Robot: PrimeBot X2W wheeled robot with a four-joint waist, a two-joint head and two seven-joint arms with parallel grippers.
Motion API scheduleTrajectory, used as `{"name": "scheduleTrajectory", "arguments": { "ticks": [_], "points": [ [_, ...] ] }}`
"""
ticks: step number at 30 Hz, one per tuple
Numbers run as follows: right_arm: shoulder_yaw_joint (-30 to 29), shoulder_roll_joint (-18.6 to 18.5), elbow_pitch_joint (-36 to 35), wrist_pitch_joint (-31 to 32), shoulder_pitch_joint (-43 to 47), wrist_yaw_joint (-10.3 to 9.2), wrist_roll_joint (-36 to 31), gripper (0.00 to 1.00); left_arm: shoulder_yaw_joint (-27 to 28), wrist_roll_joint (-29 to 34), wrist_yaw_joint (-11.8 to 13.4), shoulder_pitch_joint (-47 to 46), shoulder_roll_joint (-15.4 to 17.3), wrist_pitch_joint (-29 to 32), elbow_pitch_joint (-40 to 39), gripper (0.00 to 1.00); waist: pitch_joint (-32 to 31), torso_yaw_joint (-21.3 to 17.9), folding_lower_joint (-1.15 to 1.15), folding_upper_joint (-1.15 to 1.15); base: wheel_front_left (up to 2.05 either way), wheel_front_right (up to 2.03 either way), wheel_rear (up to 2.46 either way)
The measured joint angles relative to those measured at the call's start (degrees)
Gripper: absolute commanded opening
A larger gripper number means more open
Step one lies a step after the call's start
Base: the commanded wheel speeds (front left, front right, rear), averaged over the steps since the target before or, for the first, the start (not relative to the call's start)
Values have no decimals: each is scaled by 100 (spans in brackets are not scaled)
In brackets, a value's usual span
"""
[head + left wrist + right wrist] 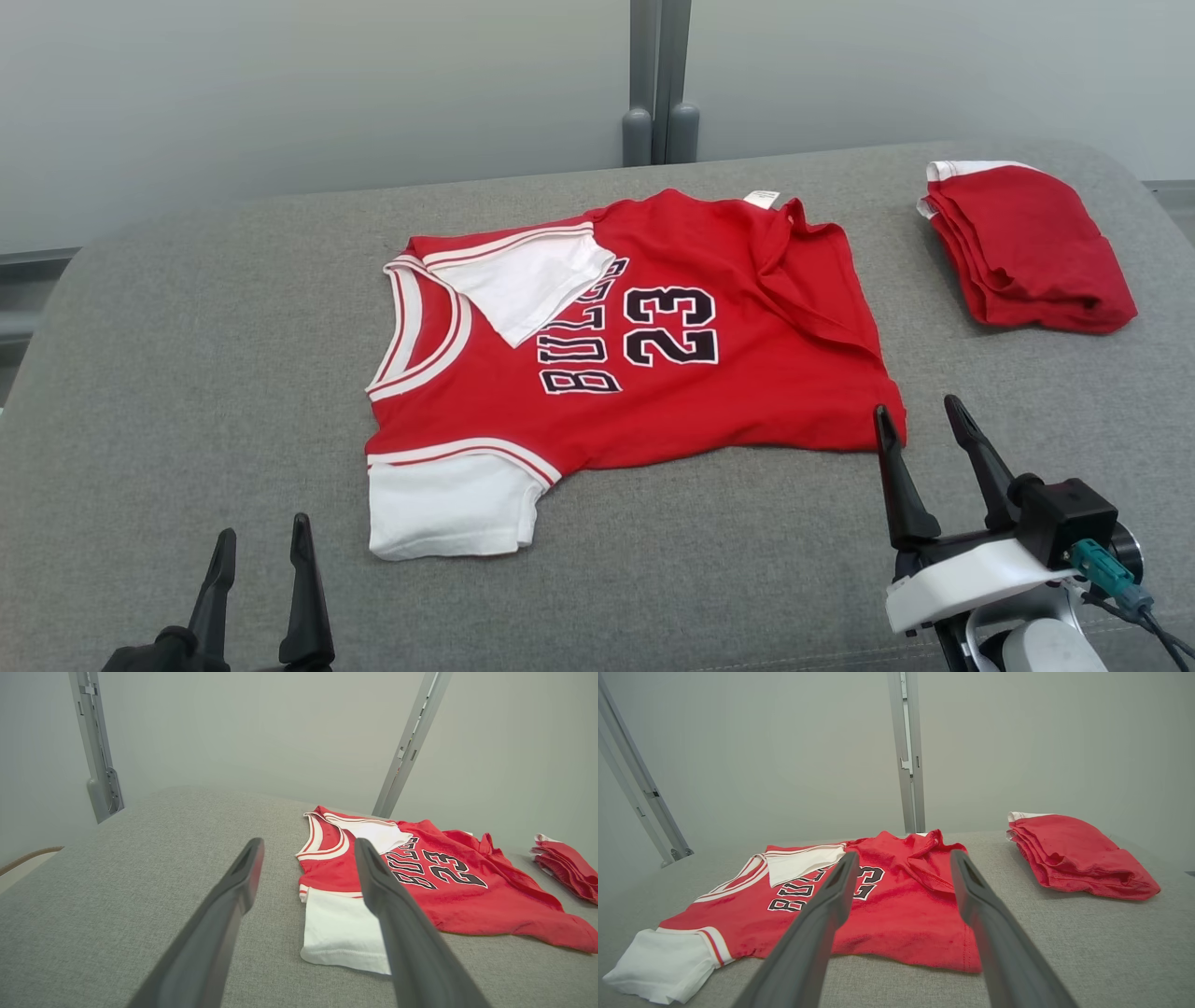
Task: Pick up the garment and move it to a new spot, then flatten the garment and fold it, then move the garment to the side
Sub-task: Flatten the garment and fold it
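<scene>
One jersey (pixel 672 392), one folded pile (pixel 1027 247), two end effectors (pixel 263 527) (pixel 915 406)

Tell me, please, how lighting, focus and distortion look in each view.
Head view: even, soft light, faint shadows, the jersey lettering sharp; left wrist view: the fingers loom large and soft-edged, the posts lean outward; right wrist view: same wide-angle stretch, the folded red pile crisp.

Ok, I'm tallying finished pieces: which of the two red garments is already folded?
The red bundle at the far right; the numbered jersey lies spread out, one sleeve flipped over.

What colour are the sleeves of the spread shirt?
White sleeves, with red-and-white striped trim; clearest in the head view.
</scene>
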Motion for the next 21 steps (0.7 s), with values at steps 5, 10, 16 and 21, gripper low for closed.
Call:
{"name": "scheduleTrajectory", "arguments": {
  "ticks": [5, 10, 16, 21],
  "points": [
    [45, 0, 46, -24, 67, -1, 38, 100, 69, 54, -47, 51, -43, -1, 34, 100, -70, -36, 0, 0, 0, 0, 0],
    [58, 0, 78, -33, 66, 0, 48, 100, 78, 104, -70, 72, -68, -1, 38, 100, -102, -41, 0, 0, 0, 0, 0],
    [54, 1, 83, -48, 63, -1, 52, 100, 76, 137, -99, 77, -75, 0, 54, 100, -73, -16, 0, 0, 0, 0, 0],
    [54, 1, 105, -51, 57, -1, 114, 100, 78, 147, -100, 77, -76, 0, 86, 100, -44, -1, 0, 0, 0, 0, 0]
  ]
}}
